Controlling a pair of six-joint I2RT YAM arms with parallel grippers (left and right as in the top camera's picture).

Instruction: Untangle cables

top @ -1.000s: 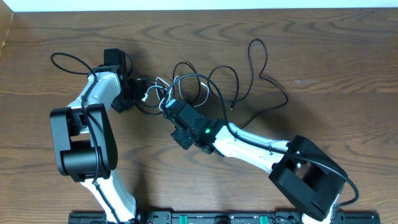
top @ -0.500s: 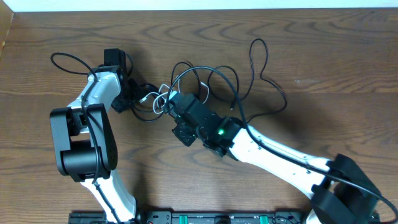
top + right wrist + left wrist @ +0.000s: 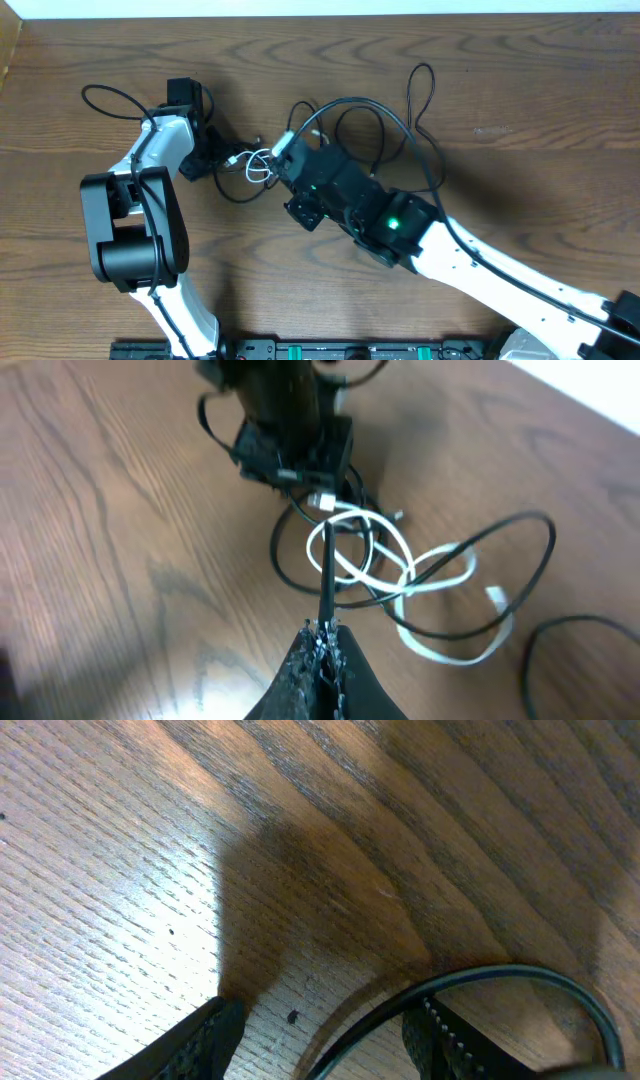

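The cables lie tangled at the table's middle: black loops (image 3: 385,115) reaching toward the far edge, and a short white cable (image 3: 262,165) coiled between the two grippers. My right gripper (image 3: 283,160) is shut on a black cable (image 3: 325,575), which runs straight out from its tips (image 3: 323,628) over the white loops (image 3: 440,582). My left gripper (image 3: 222,152) rests low at the tangle's left end. Its fingers (image 3: 205,1038) stand apart, and a black cable (image 3: 500,972) arcs between them without being pinched.
A thicker black cable (image 3: 110,95) loops from the left arm at the far left. The right arm's long white link (image 3: 480,275) crosses the near right of the wooden table (image 3: 520,60). A white wall edge runs along the far side.
My right arm has stretched out and swung its elbow right, pulling the gripped black cable up so the loops tighten. The left arm has not moved.
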